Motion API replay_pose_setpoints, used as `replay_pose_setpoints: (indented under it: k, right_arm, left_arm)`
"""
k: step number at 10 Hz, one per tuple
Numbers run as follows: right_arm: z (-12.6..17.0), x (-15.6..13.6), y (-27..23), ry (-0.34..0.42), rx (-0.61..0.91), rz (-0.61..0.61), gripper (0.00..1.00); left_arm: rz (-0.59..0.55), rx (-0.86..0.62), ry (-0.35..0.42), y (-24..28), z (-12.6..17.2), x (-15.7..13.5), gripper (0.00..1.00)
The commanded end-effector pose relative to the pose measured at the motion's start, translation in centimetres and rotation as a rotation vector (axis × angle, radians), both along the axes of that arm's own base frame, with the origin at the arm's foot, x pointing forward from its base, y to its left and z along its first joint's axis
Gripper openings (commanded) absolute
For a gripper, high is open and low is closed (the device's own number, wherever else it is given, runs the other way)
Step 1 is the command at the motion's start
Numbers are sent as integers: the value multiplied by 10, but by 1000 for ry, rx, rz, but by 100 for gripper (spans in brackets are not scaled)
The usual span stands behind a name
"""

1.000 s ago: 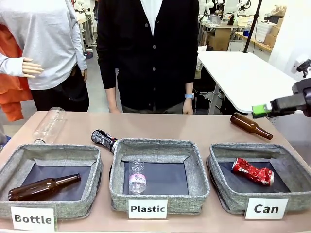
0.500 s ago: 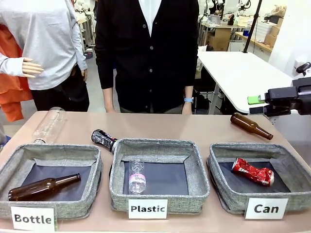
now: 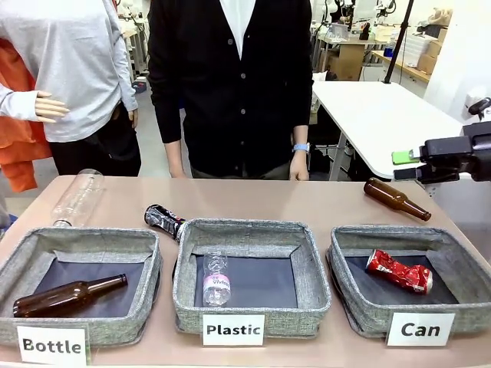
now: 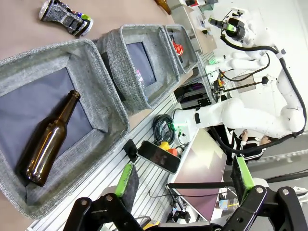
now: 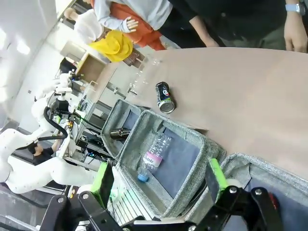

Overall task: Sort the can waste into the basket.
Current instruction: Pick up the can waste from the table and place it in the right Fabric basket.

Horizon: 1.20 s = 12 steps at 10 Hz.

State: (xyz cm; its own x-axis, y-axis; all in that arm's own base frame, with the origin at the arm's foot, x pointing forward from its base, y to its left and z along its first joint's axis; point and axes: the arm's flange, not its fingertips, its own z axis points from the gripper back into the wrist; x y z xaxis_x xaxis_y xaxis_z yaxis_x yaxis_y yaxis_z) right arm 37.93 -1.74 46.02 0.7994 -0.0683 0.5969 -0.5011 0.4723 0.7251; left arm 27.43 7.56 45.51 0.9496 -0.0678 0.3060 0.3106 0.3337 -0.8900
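Table [image 3: 307, 203]: tan top; three grey fabric bins in a row along the near edge; loose waste lies behind them
Person [image 3: 230, 84]: stands at the far side in a dark cardigan; both arms hang down; hands off the table
Can basket [image 3: 368, 322]: rightmost of the row; white "Can" label in front; dark floor
Plastic bin [image 3: 314, 284]: middle of the row; holds one small clear bottle [image 3: 217, 280] lying on its side
Bottle bin [image 3: 149, 284]: leftmost; holds one brown bottle [image 3: 67, 296] lying flat, neck toward the middle bin
Right gripper [image 3: 405, 165]: in the air at the far right, above and beyond the Can basket; fingers level, pointing left, spread apart; nothing between them
Left gripper [image 4: 184, 175]: fingers wide apart with nothing in them; its camera looks along the row from the Bottle bin's end
Large clear bottle [image 3: 78, 198]: lies on the table at the far left, behind the Bottle bin
Second brown bottle [image 3: 396, 198]: lies on the table behind the Can basket, below the right gripper, not touched by it
Red can [image 3: 399, 271]: crushed; lies on the floor of the Can basket
Black can [image 3: 164, 219]: crushed; lies on the table just beside the far left corner of the Plastic bin; outside every bin
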Motion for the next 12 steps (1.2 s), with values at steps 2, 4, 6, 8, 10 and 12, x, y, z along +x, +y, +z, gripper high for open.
replay_pose_setpoints:
  k: [2,4,6,8,10,12]
  right_arm:
    - [3,-1,0,-10,5,2,100]
    - [3,-1,0,-10,5,2,100]
    - [3,-1,0,-10,5,2,100]
    - [3,-1,0,-10,5,2,100]
    - [3,-1,0,-10,5,2,100]
    - [3,-1,0,-10,5,2,100]
  left_arm:
    - [1,3,12,1,1,-3,100]
    - [1,3,12,1,1,-3,100]
    - [1,3,12,1,1,-3,100]
    - [0,0,0,0,0,0,100]
    - [84,239,-23,-37,29,44,100]
    - [176,393,-23,-80,25,105,100]
